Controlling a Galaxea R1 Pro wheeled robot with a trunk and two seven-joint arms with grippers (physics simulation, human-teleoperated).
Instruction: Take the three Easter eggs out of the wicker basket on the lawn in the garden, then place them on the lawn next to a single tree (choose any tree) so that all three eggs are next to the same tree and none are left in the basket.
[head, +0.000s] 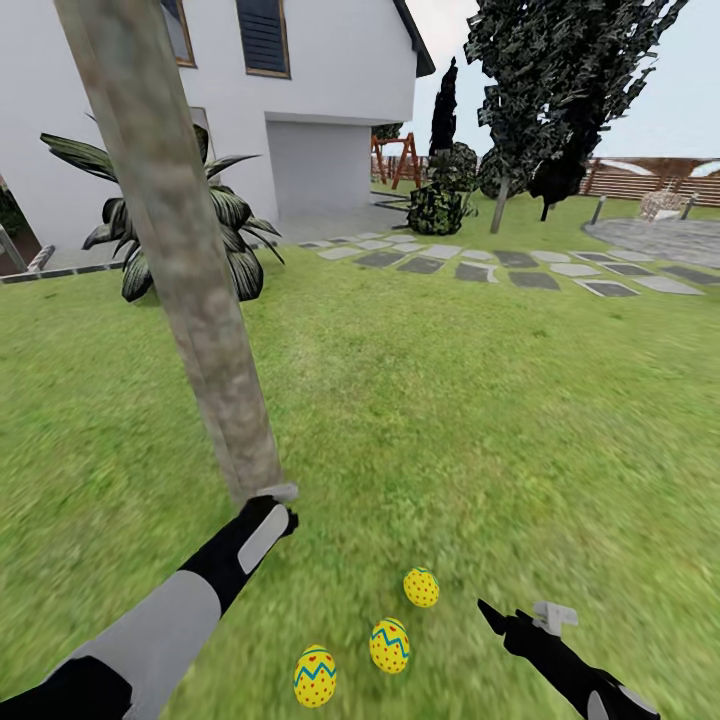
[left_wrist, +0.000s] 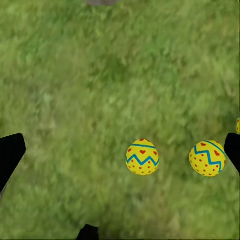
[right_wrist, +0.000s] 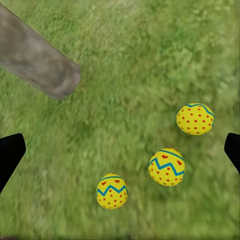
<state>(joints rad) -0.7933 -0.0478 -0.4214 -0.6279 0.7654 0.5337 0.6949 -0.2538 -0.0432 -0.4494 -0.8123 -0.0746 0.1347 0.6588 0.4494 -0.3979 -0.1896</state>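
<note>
Head camera looks forward and down across the lawn (head: 450, 400); both wrist cameras stare straight down at the grass from close, all sharing the Easter eggs (right_wrist: 166, 167).

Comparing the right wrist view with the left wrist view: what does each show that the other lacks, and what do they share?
Right wrist view alone: the base of the tree trunk where it meets the grass, and all three Easter eggs whole, lying apart from one another. Left wrist view alone: a small grey patch at the frame edge, too cropped to identify. Here two eggs are whole and a third is cut off at the edge. Shared: the lawn under the eggs, and dark pincer fingertips set wide apart, holding nothing.
</note>
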